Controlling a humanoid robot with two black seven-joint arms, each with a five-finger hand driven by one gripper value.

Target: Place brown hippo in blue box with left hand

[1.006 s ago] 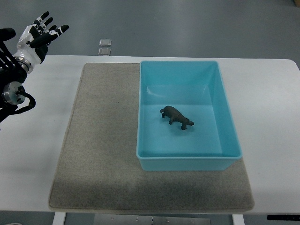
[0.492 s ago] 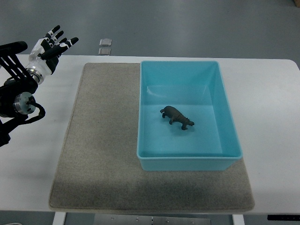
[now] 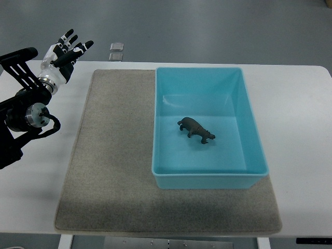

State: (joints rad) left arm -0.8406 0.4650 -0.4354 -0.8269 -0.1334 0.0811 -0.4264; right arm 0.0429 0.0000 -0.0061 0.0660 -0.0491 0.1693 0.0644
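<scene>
The brown hippo [image 3: 196,129] stands on the floor of the blue box [image 3: 249,122], near its middle. My left hand [image 3: 66,49] is up at the far left corner of the white table, well away from the box, with its fingers spread and nothing in them. Its arm [image 3: 23,111] comes in from the left edge. No right arm shows.
The blue box sits on the right part of a grey mat [image 3: 111,155] that covers the middle of the white table [image 3: 301,129]. Two small clear squares [image 3: 116,51] lie beyond the table's far edge.
My left arm has shifted to the right and slightly toward the mat, with its hand still spread. The hippo and box have not moved.
</scene>
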